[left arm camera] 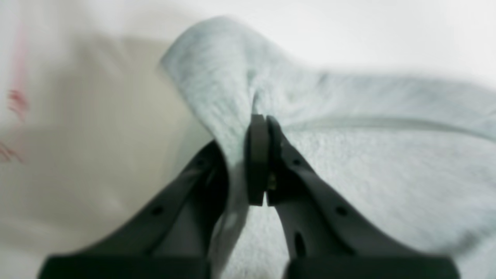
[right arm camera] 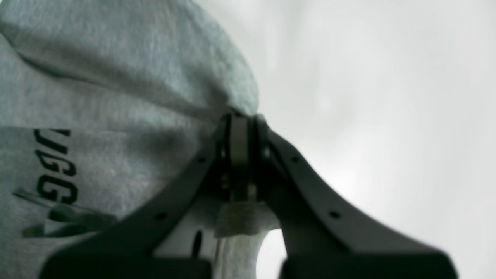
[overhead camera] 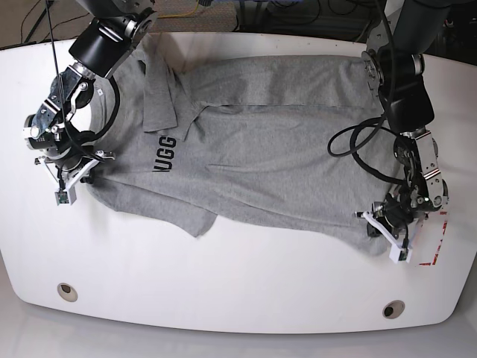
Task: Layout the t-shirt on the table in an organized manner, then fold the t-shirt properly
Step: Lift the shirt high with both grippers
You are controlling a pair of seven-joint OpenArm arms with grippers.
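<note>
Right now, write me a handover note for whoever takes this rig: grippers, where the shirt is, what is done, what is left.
Left gripper: shut on a pinch of the grey t-shirt at its edge near the red tape mark.
Right gripper: shut on the t-shirt's edge at the opposite end, close to the black lettering.
T-shirt: spread across the white table, mostly open but wrinkled, with one sleeve folded over onto the body and the lower hem uneven.
Done: shirt roughly laid out, both ends gripped.
Left: pull it flat, straighten sleeve and hem, then fold.
</note>
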